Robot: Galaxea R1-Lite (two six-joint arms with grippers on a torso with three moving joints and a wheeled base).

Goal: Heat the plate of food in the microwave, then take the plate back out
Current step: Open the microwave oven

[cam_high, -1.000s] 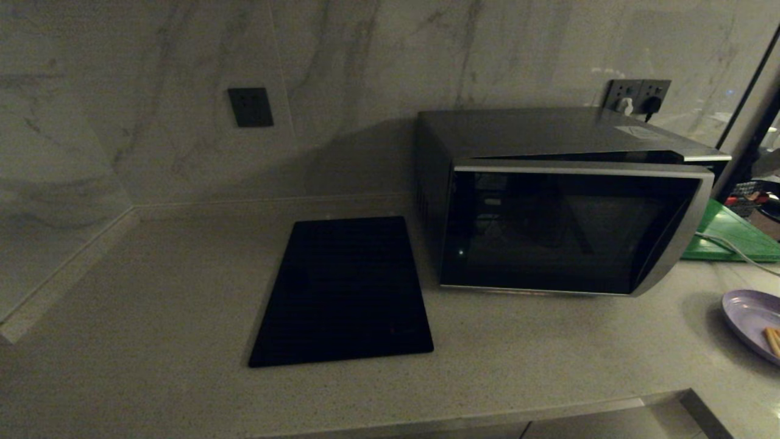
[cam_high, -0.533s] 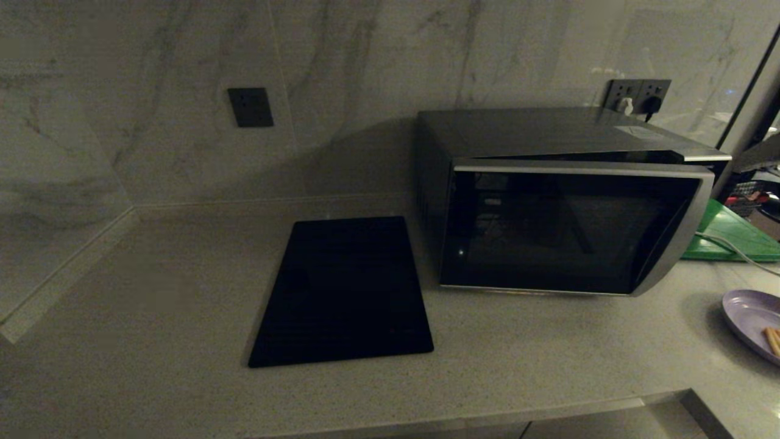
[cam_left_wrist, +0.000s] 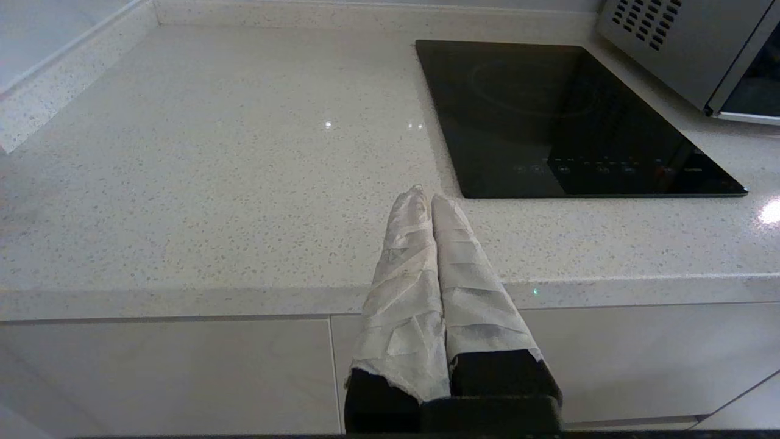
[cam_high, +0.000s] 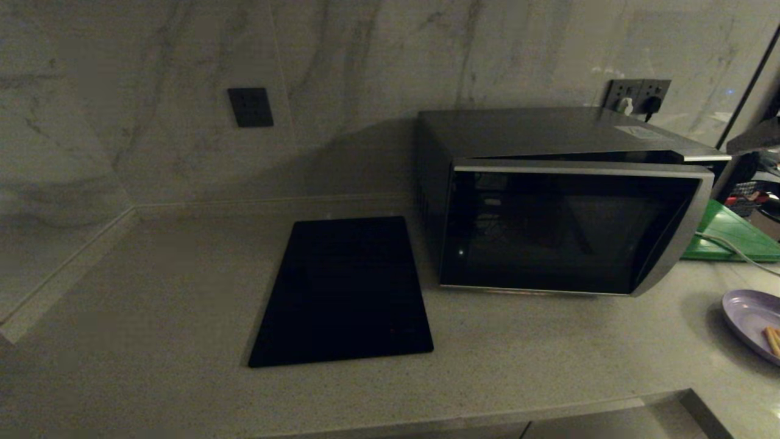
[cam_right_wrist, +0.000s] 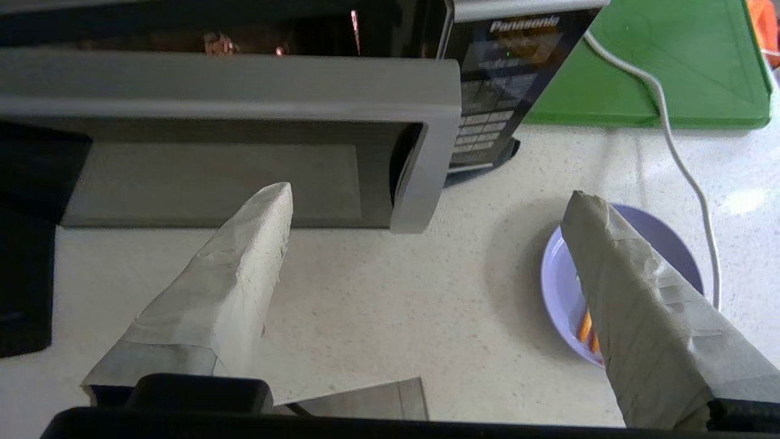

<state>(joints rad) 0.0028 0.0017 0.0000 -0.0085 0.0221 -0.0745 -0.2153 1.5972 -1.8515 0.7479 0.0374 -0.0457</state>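
Right gripper (cam_right_wrist: 426,195), jaws wide, hovers between the ajar microwave (cam_right_wrist: 244,122) and the plate of food (cam_right_wrist: 560,286); left gripper (cam_left_wrist: 425,196) jaws closed, empty.

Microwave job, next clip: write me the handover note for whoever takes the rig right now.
Left hand: shut, empty, parked at the counter's front edge, short of the black slab.
Right hand: open, empty, above the counter between the microwave door and the plate of food.
Microwave door stands ajar, swung out on its right side.
Plate sits on the counter right of the microwave, not gripped.
Done: door opened.
Left: grasp plate, load it, shut door, heat, take it back out.
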